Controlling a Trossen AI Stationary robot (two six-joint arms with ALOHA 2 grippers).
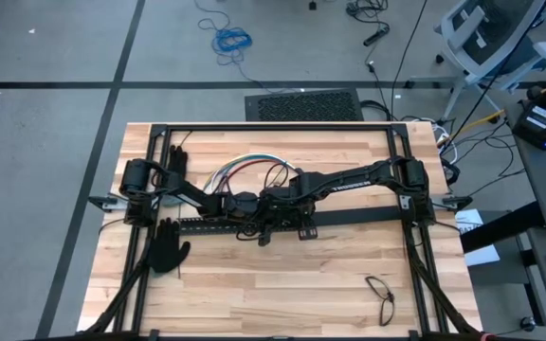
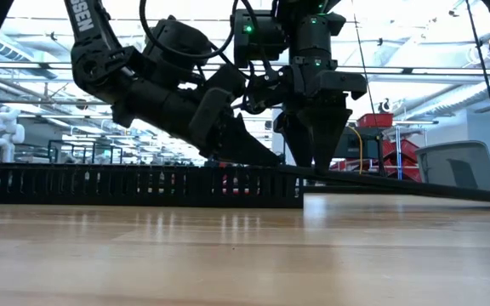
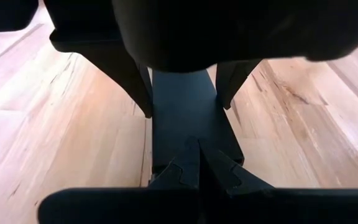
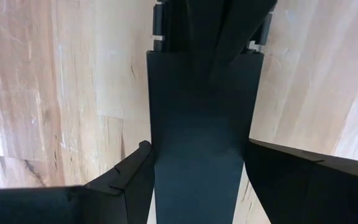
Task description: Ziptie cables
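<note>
The cables [image 1: 245,170], a looped bundle of red, white, blue and green wires, lie on the table beyond both grippers, and neither gripper touches them. The two arms meet at the table's middle over a flat black bar [image 1: 349,216]. Its left end reaches the black slotted bar [image 1: 207,225]. My left gripper [image 3: 199,149] is shut, with its tips on the flat bar. My right gripper [image 4: 197,149] stands over the same bar [image 4: 197,124], one finger at each long edge. I make out no straight ziptie strip. My left gripper rests its shut fingertips [image 3: 191,163] on the flat bar's top face [image 3: 188,118] near its left end. It slants down from the table's left side [image 2: 266,160]. My right gripper pinches the flat bar across its width, one finger [image 4: 132,171] against each long edge [image 4: 154,140]. It comes from above and points down [image 2: 317,157], just to the right of the left gripper's tips.
Two black gloves lie at the table's left, one near the far edge [image 1: 173,156] and one nearer [image 1: 167,248]. A thin dark loop [image 1: 379,289] lies on the near right of the wood. Black frame rails [image 1: 273,126] border the table. Bare wood lies along the near side.
</note>
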